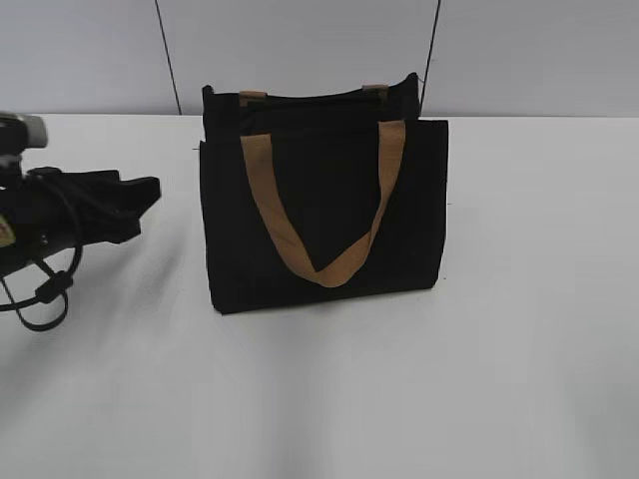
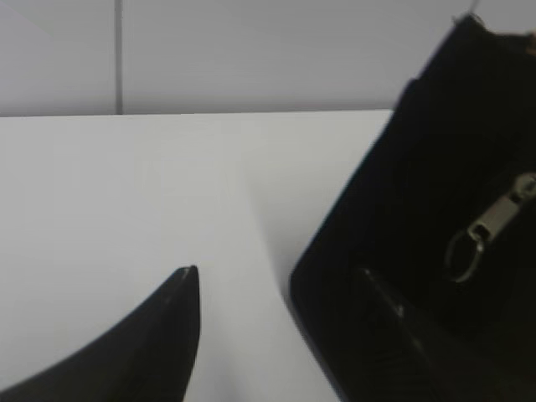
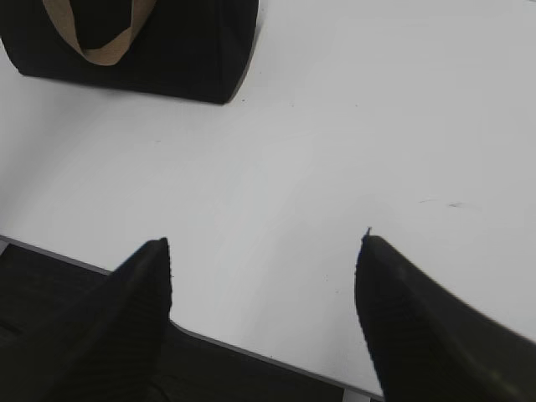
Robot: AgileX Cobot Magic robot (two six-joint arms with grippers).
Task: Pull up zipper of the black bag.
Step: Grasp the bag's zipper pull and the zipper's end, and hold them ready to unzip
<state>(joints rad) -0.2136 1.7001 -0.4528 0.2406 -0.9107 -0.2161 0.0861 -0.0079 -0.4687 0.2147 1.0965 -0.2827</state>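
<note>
The black bag (image 1: 324,215) stands upright on the white table, its tan strap handle (image 1: 319,200) hanging down its front. The zipper pull (image 2: 494,222), a small silvery tab with a ring, hangs on the bag's side in the left wrist view. My left gripper (image 2: 280,289) is open, left of the bag; its right finger is in front of the bag's near edge. In the exterior view the left gripper (image 1: 140,205) is apart from the bag. My right gripper (image 3: 264,251) is open and empty over the table's near edge, the bag (image 3: 167,50) far at top left.
The white table (image 1: 519,329) spreads around the bag. A pale wall with dark seams (image 1: 168,55) stands behind. The table's front edge (image 3: 251,352) runs under the right gripper, with a dark area below it.
</note>
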